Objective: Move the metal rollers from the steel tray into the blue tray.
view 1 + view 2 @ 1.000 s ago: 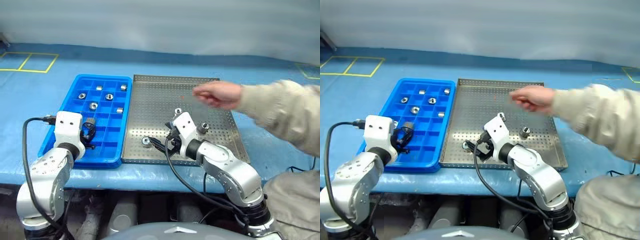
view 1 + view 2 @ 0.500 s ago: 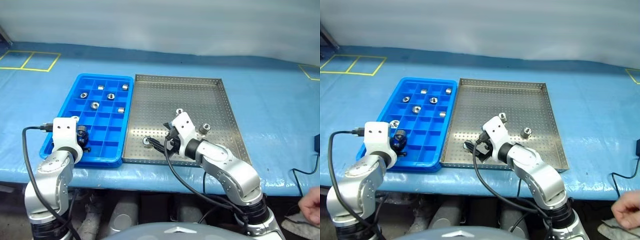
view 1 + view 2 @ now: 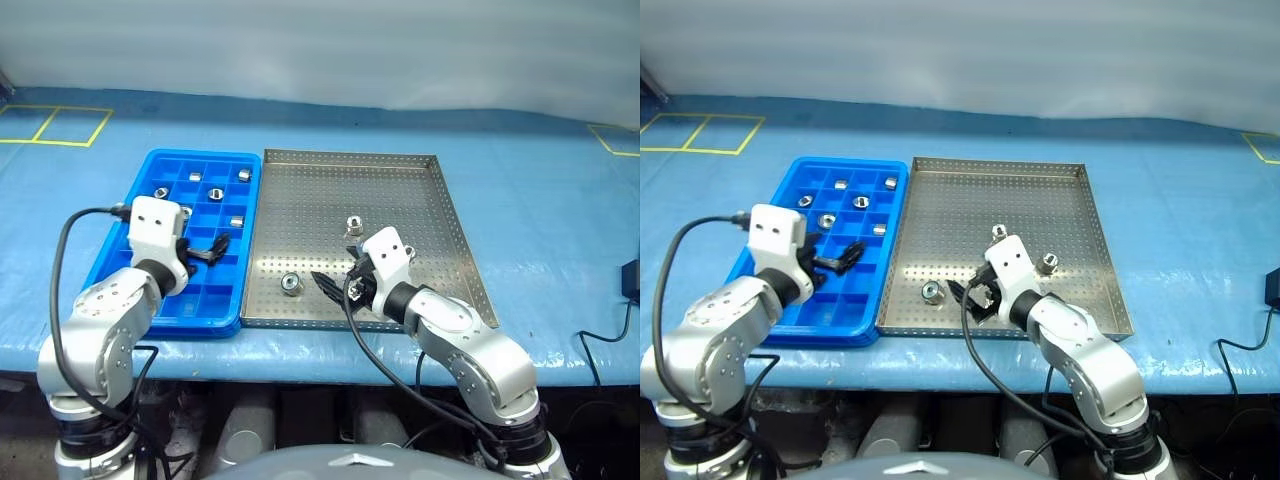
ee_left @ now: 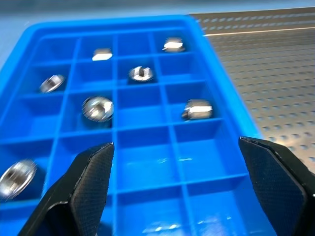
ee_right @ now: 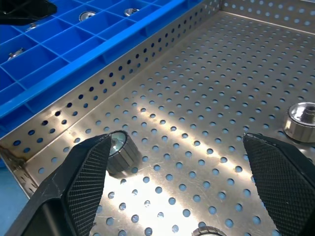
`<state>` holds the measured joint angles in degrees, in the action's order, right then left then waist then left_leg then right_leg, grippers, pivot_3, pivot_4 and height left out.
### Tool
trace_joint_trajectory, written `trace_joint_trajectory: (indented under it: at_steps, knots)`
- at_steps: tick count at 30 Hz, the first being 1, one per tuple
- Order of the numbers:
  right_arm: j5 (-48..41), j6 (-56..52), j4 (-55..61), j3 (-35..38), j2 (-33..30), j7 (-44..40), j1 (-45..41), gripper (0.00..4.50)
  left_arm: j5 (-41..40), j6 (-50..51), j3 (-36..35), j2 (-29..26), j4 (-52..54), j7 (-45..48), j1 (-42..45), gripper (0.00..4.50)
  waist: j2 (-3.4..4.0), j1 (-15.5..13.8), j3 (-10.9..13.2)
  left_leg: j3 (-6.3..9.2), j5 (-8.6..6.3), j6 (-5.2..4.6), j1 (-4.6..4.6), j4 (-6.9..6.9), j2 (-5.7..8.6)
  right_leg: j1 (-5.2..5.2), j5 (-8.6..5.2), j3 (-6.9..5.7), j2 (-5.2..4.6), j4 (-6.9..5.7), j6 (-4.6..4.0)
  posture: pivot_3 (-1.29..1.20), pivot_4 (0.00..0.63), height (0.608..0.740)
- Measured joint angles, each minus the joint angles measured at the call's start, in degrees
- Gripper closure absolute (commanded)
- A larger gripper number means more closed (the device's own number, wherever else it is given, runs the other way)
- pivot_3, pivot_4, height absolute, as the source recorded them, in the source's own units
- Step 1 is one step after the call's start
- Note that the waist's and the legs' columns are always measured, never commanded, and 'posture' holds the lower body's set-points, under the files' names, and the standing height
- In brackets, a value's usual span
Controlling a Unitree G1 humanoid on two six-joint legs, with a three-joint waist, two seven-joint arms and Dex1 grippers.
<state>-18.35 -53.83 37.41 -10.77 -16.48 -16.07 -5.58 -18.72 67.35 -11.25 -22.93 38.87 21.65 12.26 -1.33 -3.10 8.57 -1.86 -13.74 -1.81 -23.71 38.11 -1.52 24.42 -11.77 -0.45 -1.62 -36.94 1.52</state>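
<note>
Shiny metal rollers (image 5: 122, 153) dot perforated steel tray (image 5: 206, 88).

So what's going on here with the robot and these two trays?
The robot is moving metal rollers from the steel tray into the blue tray. Its left gripper hangs open and empty over the blue tray, where several rollers already sit in compartments. Its right gripper is open low over the steel tray, near a roller not yet picked up.

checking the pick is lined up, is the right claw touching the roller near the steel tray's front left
No. In the right wrist view one finger overlaps the roller's edge; but the left eye view shows a gap between them.
</note>
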Motion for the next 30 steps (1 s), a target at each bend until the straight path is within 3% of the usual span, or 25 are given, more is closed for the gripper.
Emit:
trace_joint_trajectory:
  at_steps: [5,12,22,30]
  knots:
    - [0.1,0.0,0.6,1.3,-0.6,1.1,1.7,0.00,-1.2,-4.1,13.7,-9.4,-10.1,10.5,7.7,0.03,0.02,1.2,0.0,-0.03,0.00,0.00,0.01,-0.04,-0.04,0.05,-0.01,0.04,0.10,-0.03,-0.02,0.04,0.150,0.740]
    - [0.3,0.6,1.7,1.5,1.3,3.4,4.1,0.00,0.3,-10.3,28.7,-17.6,-21.7,24.2,16.9,0.03,0.06,2.7,0.0,-0.15,-0.02,-0.02,-0.01,-0.18,-0.06,0.16,-0.03,0.18,0.13,0.00,-0.02,-0.02,0.150,0.740]
    - [1.0,1.3,3.5,2.3,2.0,6.0,7.3,0.00,6.4,-17.1,42.0,-19.9,-30.3,36.1,22.7,0.03,0.06,4.0,0.0,-0.21,-0.02,-0.04,0.00,-0.10,-0.06,0.16,-0.03,0.26,0.13,-0.02,0.00,-0.06,0.150,0.740]
    - [1.3,1.4,3.6,2.2,2.6,6.3,8.4,0.00,11.2,-20.6,45.3,-19.9,-32.0,39.0,23.1,0.03,0.06,4.5,0.0,-0.25,-0.03,-0.05,-0.01,-0.08,-0.05,0.17,-0.01,0.32,0.14,-0.02,0.03,-0.07,0.150,0.740]
